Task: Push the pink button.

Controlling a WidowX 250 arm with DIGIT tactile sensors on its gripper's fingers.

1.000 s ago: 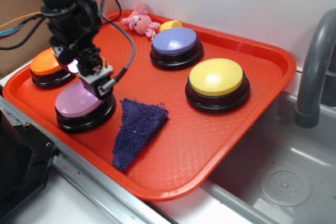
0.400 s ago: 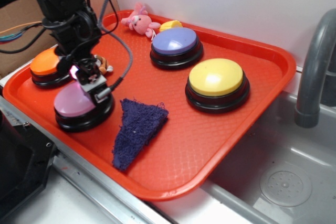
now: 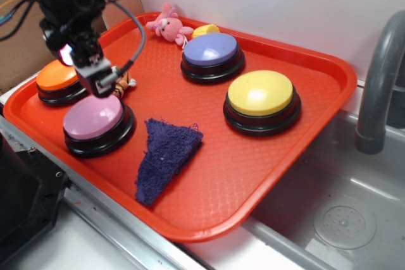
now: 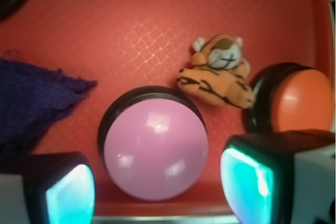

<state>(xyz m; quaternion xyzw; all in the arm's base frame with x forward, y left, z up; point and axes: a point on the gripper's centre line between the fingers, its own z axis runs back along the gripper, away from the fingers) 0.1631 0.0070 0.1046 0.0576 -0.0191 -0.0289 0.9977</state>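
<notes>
On the red tray (image 3: pixel 304 131), the pink button (image 4: pixel 155 149) sits below the gripper (image 4: pixel 157 192), fingers spread apart.

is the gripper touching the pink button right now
Apart. The exterior view shows the gripper raised clear above the pink button; in the wrist view the whole dome sits uncovered between the fingers.

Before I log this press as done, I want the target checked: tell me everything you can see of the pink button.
The pink button is a round dome with a smooth, glossy light-pink top, plastic by its look, on a black base. It sits upright near the front left of the red tray. The gripper hangs above its far edge, not touching it, open by the wrist view. The purple cloth lies to one side and a small tiger toy just behind; neither clearly touches it.
</notes>
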